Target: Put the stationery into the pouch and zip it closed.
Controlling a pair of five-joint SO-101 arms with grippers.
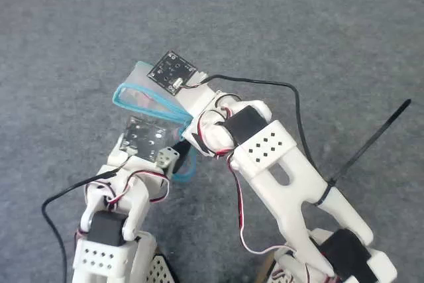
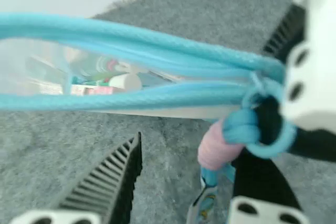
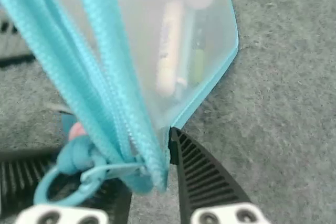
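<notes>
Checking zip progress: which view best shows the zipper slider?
Right wrist view: the light blue zipper slider, close up at the clear plastic pouch's end. Left wrist view shows its blue cord loop; high view, the zipper's blue tape.

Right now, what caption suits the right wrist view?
Right claw holds the clear blue-edged pouch by its end, stationery inside, zipper not yet closed.

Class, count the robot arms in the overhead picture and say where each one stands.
2. One arm rises from the lower left edge, the other arm from the lower right. Both end at the pouch near the middle.
</notes>
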